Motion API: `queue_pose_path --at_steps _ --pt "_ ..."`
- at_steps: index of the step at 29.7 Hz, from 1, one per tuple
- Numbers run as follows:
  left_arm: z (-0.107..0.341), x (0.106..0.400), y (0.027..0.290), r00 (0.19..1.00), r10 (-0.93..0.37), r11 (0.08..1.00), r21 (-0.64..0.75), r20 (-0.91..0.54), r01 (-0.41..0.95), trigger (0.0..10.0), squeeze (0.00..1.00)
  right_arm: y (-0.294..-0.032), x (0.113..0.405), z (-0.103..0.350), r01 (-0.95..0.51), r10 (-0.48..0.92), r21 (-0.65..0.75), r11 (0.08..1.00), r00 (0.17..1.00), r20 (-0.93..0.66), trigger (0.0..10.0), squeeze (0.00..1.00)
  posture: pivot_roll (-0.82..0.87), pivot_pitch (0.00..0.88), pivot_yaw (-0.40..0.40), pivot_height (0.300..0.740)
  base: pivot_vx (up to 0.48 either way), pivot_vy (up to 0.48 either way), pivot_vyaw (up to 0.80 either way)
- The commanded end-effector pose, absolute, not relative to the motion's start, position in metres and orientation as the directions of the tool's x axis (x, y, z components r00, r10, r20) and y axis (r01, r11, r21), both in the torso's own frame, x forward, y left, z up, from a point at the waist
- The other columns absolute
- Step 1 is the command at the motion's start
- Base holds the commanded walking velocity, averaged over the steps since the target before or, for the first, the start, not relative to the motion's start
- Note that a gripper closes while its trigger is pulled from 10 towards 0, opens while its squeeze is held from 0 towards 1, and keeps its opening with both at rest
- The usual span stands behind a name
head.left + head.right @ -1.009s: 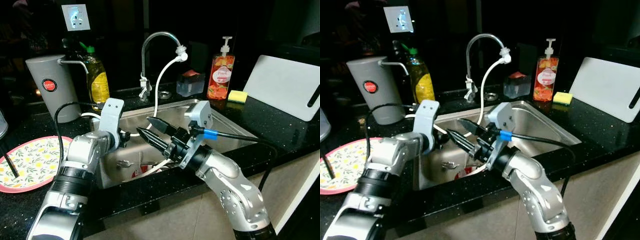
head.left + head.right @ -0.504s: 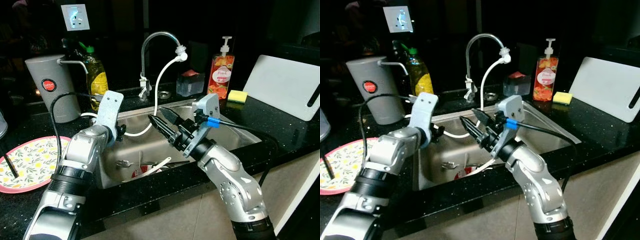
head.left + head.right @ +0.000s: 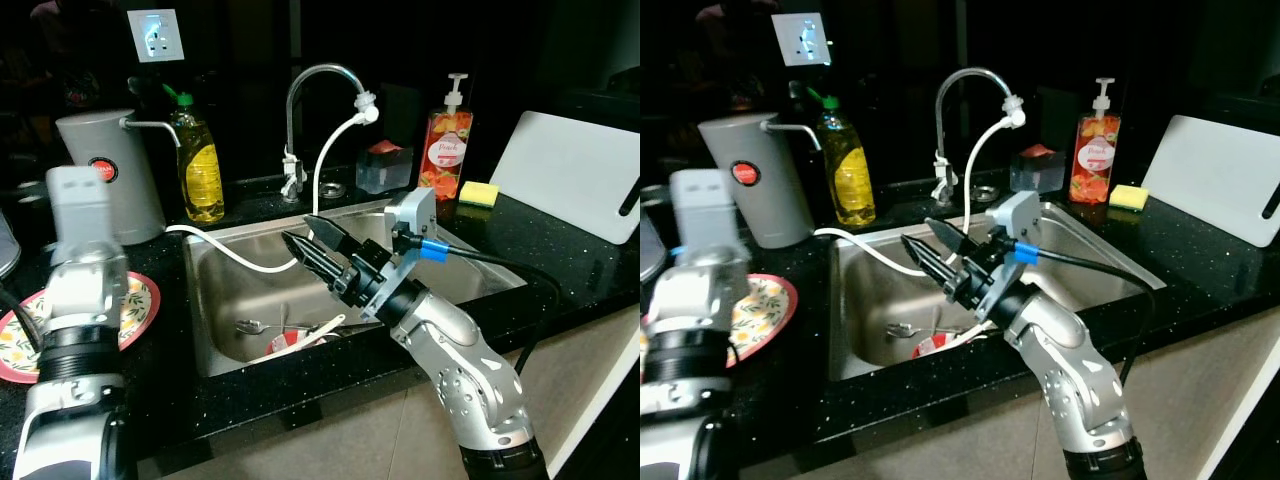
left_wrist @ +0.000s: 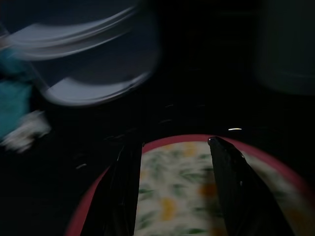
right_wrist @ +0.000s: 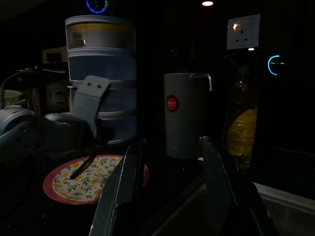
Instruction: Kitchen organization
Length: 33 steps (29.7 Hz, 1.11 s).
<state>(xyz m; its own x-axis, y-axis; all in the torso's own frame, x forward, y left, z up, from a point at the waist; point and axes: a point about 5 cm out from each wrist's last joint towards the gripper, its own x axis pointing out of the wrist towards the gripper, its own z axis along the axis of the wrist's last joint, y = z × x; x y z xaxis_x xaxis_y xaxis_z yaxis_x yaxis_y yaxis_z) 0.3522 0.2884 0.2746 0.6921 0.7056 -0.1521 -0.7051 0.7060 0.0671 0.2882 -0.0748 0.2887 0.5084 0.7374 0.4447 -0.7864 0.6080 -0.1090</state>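
A red-rimmed floral plate [image 3: 141,301] lies on the black counter left of the steel sink [image 3: 478,272]. My left arm [image 3: 78,262] reaches over it, and in the left wrist view my left gripper [image 4: 173,142] hangs open just above the plate [image 4: 197,196], holding nothing. My right gripper [image 3: 298,230] hovers open and empty over the middle of the sink, pointing left. In the basin lie a spoon [image 3: 250,326], a white utensil [image 3: 322,327] and a red item [image 3: 283,340].
A faucet [image 3: 320,75] with a white hose [image 3: 240,260] stands behind the sink. A yellow dish soap bottle [image 3: 198,170] and a grey jug [image 3: 110,170] are at back left. On the right are a pump soap [image 3: 443,150], a sponge [image 3: 477,192] and a white cutting board [image 3: 570,170].
My left arm has swung from over the sink out to the left, above the plate. The right gripper has stayed over the sink, still open.
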Motion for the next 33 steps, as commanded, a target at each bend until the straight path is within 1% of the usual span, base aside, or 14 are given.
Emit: queue_pose_path --at_steps 1,4,8,9,10,11,15,19,20,21,22,27,29,33 --pt "0.273 0.346 0.299 0.643 0.749 0.660 0.085 -0.163 -0.747 10.0 0.00 -0.073 0.284 0.290 -0.798 0.748 -0.119 0.590 0.485 0.453 10.0 0.00 -0.05 0.018 0.047 0.740 0.000 0.000 0.00" --pt "0.267 0.342 0.307 0.580 0.790 0.607 0.114 -0.200 -0.787 10.0 0.00 -0.073 0.284 0.289 -0.798 0.747 -0.117 0.591 0.487 0.452 10.0 0.00 -0.05 0.019 0.046 0.740 0.000 0.000 0.00" --pt "0.260 0.341 0.309 0.561 0.787 0.597 0.089 -0.255 -0.797 10.0 0.00 -0.073 0.285 0.289 -0.798 0.747 -0.115 0.591 0.488 0.452 10.0 0.00 -0.04 0.022 0.044 0.740 0.000 0.000 0.00" --pt "0.257 0.341 0.310 0.554 0.783 0.593 0.072 -0.283 -0.802 10.0 0.84 -0.073 0.285 0.289 -0.798 0.747 -0.115 0.591 0.488 0.451 10.0 0.00 -0.04 0.023 0.044 0.740 0.000 0.000 0.00" --pt "0.257 0.341 0.310 0.554 0.783 0.593 0.072 -0.283 -0.802 10.0 0.84 -0.073 0.285 0.289 -0.798 0.747 -0.115 0.591 0.488 0.451 10.0 0.00 -0.04 0.023 0.044 0.740 0.000 0.000 0.00" --pt "0.255 0.341 0.310 0.549 0.780 0.590 0.061 -0.300 -0.805 10.0 1.00 -0.073 0.285 0.289 -0.799 0.747 -0.114 0.591 0.488 0.451 10.0 0.00 -0.04 0.023 0.044 0.740 0.000 0.000 0.00" --pt "0.247 0.337 0.318 0.506 0.778 0.543 -0.007 -0.373 -0.839 10.0 1.00 -0.073 0.285 0.289 -0.797 0.746 -0.113 0.593 0.491 0.450 10.0 0.00 -0.05 0.026 0.043 0.740 0.000 0.000 0.00" --pt "0.243 0.335 0.321 0.485 0.764 0.512 -0.058 -0.425 -0.857 10.0 1.00 -0.073 0.285 0.289 -0.797 0.746 -0.113 0.593 0.491 0.450 10.0 0.00 -0.05 0.026 0.044 0.740 0.000 0.000 0.00" --pt "0.241 0.335 0.322 0.482 0.752 0.500 -0.087 -0.450 -0.861 10.0 0.43 -0.074 0.285 0.289 -0.797 0.745 -0.113 0.594 0.492 0.450 10.0 0.00 -0.05 0.027 0.044 0.740 0.000 0.000 0.00" --pt "0.241 0.335 0.322 0.482 0.752 0.500 -0.087 -0.450 -0.861 10.0 0.43 -0.074 0.285 0.289 -0.797 0.745 -0.113 0.594 0.492 0.450 10.0 0.00 -0.05 0.027 0.044 0.740 0.000 0.000 0.00" --pt "0.239 0.334 0.323 0.480 0.740 0.488 -0.115 -0.471 -0.865 10.0 0.00 -0.074 0.285 0.289 -0.797 0.745 -0.112 0.594 0.492 0.450 10.0 0.00 -0.05 0.026 0.043 0.740 0.000 0.000 0.00" --pt "0.238 0.337 0.325 0.500 0.710 0.499 -0.145 -0.496 -0.854 10.0 0.00 -0.074 0.285 0.289 -0.797 0.745 -0.113 0.594 0.491 0.451 10.0 0.00 -0.05 0.026 0.043 0.740 0.000 0.000 0.00" --pt "0.236 0.342 0.323 0.539 0.675 0.545 -0.151 -0.503 -0.824 10.0 0.00 -0.074 0.285 0.289 -0.797 0.745 -0.114 0.594 0.490 0.452 10.0 0.00 -0.05 0.026 0.042 0.740 0.000 0.000 0.00" --pt "0.235 0.346 0.321 0.560 0.651 0.572 -0.155 -0.512 -0.806 10.0 0.00 -0.074 0.285 0.289 -0.796 0.744 -0.114 0.595 0.491 0.453 10.0 0.00 -0.05 0.028 0.043 0.740 0.000 0.000 0.00"
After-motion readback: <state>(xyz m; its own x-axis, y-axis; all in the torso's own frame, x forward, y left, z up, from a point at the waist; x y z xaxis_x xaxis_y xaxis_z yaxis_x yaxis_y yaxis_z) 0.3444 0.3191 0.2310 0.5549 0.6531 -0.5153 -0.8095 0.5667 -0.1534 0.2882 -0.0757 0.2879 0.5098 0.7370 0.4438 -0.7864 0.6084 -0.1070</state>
